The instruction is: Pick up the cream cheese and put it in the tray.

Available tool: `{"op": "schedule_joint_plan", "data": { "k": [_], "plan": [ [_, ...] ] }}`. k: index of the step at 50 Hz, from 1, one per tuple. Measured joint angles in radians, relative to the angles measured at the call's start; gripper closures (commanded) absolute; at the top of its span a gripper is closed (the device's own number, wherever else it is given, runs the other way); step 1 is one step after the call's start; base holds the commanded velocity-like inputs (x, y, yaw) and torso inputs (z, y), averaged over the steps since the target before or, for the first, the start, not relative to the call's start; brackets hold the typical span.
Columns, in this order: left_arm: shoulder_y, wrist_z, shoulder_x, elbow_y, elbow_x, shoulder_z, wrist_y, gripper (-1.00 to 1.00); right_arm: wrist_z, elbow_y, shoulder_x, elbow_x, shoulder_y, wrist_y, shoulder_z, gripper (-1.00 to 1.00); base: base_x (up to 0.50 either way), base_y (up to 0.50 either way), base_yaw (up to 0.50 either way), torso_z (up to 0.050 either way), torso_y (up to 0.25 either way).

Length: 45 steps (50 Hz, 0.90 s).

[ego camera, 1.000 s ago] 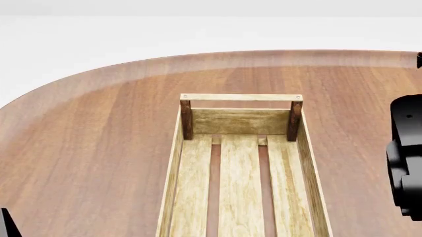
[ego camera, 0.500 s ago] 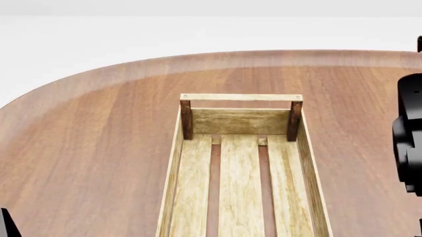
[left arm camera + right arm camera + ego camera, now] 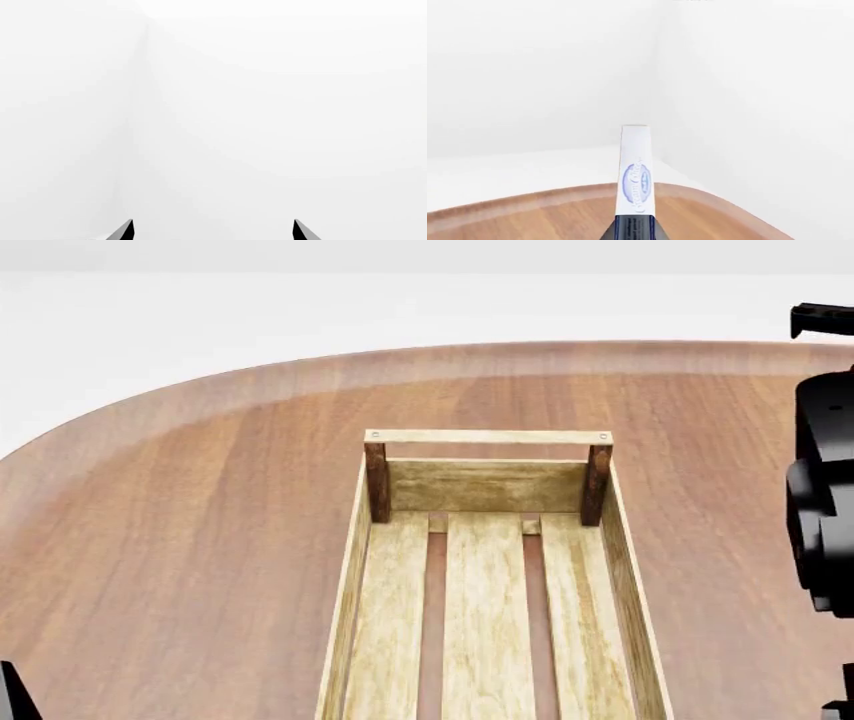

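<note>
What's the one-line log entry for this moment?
right gripper: shut on cream cheese, above table | left gripper: open, empty | tray: empty

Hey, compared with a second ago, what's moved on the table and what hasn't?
Only the right arm shifted: in the head view its dark bulk at the right edge has risen and drawn a little toward that edge, and a black part now shows at the top right corner. The right wrist view shows the cream cheese clamped in the jaws. The tray, the table and the left arm's tip at bottom left stayed put.

Bare simulated room; wooden table (image 3: 200, 490)
</note>
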Motion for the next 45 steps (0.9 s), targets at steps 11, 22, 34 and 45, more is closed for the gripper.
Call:
{"op": "schedule_joint_plan", "data": {
  "k": [11,22,34,45],
  "plan": [
    [0.001,-0.002,-0.002,0.004,-0.004,0.0,-0.004,-1.0,-0.103,-0.03,-0.005,0.041,0.001,0.002,-0.029,1.0,0.0,0.0,0.0,0.001,0.001],
    [0.0,-0.004,-0.004,0.006,-0.005,0.001,-0.008,-1.0,-0.161,-0.081,-0.001,0.069,-0.002,0.024,-0.047,1.0,0.0,0.0,0.0,0.0,0.001],
    [-0.002,-0.006,-0.005,0.004,-0.005,0.002,-0.009,-1.0,-0.229,-0.166,0.019,0.098,0.001,0.091,-0.081,1.0,0.0,0.0,0.0,0.0,0.0],
    [-0.002,-0.009,-0.006,0.005,-0.006,0.002,-0.011,-1.0,-0.281,-0.24,0.035,0.118,0.02,0.174,-0.124,1.0,0.0,0.0,0.0,0.0,0.001]
  ]
}}
